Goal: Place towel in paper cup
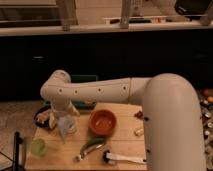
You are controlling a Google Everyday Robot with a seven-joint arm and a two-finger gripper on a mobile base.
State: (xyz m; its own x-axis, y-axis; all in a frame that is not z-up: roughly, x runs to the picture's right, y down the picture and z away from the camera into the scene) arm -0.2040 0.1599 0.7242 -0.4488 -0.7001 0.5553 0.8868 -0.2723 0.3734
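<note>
The gripper [64,114] hangs over the left side of the table [125,145] with a pale towel [65,127] directly beneath; it is open and empty. The green cup [38,147], seemingly the target, stands near, to its front-left.

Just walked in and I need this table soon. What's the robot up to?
It is working on getting a towel into a cup. Its single arm reaches across to the left end of the wooden table, with the hand low over a pale bundle that looks like the towel, beside an orange bowl. The hand is open and isn't holding it. A small green cup stands near the front-left corner, apart from the bundle, so the towel isn't in a cup yet.
</note>
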